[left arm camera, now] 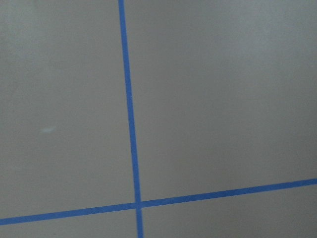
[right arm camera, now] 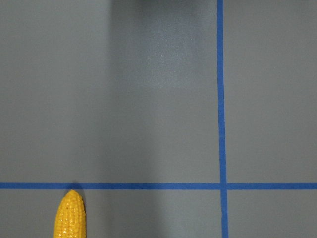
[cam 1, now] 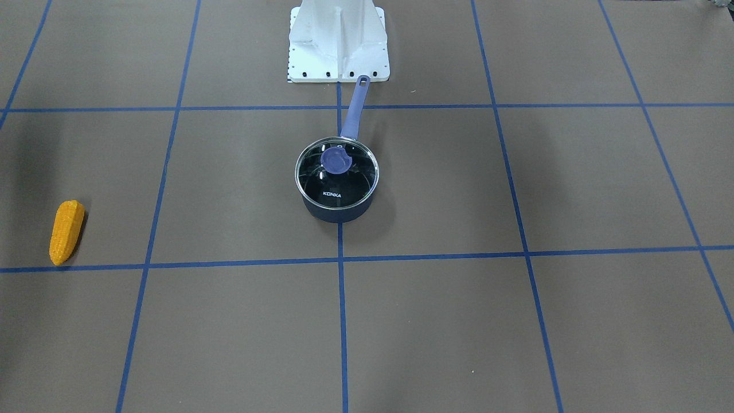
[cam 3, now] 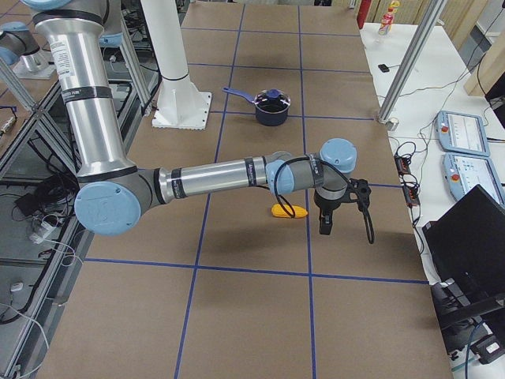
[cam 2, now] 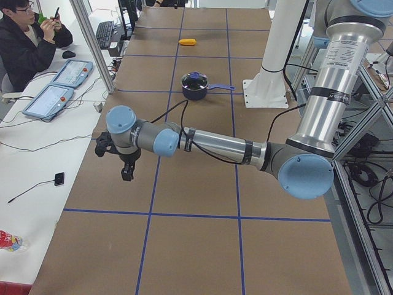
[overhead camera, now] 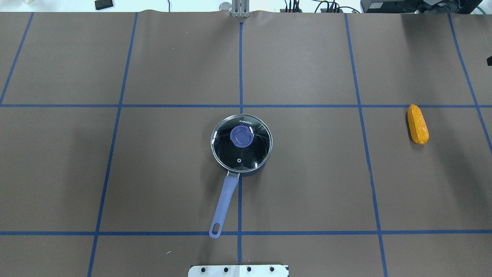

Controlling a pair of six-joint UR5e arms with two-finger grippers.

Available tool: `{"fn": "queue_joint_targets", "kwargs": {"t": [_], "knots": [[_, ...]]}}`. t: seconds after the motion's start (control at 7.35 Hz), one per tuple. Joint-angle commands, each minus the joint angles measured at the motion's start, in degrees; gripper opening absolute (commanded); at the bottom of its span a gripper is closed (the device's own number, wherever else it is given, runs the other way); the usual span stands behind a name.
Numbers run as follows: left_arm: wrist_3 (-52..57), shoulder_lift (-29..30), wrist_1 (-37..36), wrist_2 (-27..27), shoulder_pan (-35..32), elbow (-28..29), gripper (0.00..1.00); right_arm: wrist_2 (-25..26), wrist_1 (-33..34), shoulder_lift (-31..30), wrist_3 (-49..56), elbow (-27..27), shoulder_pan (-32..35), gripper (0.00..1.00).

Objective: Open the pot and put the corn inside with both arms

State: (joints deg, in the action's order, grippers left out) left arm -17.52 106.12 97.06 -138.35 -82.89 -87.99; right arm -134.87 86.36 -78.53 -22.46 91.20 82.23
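Orange corn (overhead camera: 418, 124) lies lengthwise away from us, near our right gripper (cam 3: 323, 227), which is open.

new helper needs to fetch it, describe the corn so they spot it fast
On the brown table gridded with blue tape, look far to the robot's right of the central lidded pot. The corn lies alone, one end by a tape line: the only orange-yellow, bumpy, tapered thing.
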Motion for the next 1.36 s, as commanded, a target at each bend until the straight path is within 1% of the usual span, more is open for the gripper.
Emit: {"fn": "queue_joint_targets", "kwargs": {"t": [0.0,0.14,0.27,0.41,0.54,0.68,0.82,0.95,1.09,1.22], "knots": [[-16.9,4.6,-0.3,0.2,8.3,-5.0,0.97,0.8,-1.2,0.5,-11.0,4.5,-5.0,1.00],[-21.6,6.2,-0.3,0.5,11.0,-6.0,0.97,0.8,-2.2,0.7,-14.2,4.7,-6.1,1.00],[-27.9,7.0,-0.6,2.0,14.4,-9.0,0.97,3.4,-2.5,1.5,-16.5,4.7,-8.6,1.00],[-36.4,8.3,-3.4,3.6,18.5,-14.1,0.97,4.9,-2.7,1.6,-17.0,3.7,-10.9,1.00],[-42.1,12.8,-10.7,6.5,23.5,-17.6,0.97,6.9,-2.6,2.3,-17.1,3.5,-13.8,1.00],[-45.7,18.2,-17.9,10.3,28.3,-20.0,0.97,7.8,-2.6,2.7,-17.3,3.5,-15.5,1.00],[-51.7,21.5,-19.6,13.1,33.1,-20.5,0.97,9.0,-2.7,2.7,-17.2,2.7,-16.9,1.00],[-55.7,24.0,-19.7,16.4,37.3,-20.1,0.97,10.6,-2.6,2.2,-17.3,2.7,-18.8,1.00],[-58.2,26.1,-19.7,19.4,41.3,-19.7,0.97,11.4,-3.7,0.5,-16.6,2.4,-19.1,1.00],[-59.7,28.0,-19.7,21.3,43.8,-18.2,0.97,11.1,-9.3,-0.3,-16.4,-1.1,-19.1,1.00]]}}
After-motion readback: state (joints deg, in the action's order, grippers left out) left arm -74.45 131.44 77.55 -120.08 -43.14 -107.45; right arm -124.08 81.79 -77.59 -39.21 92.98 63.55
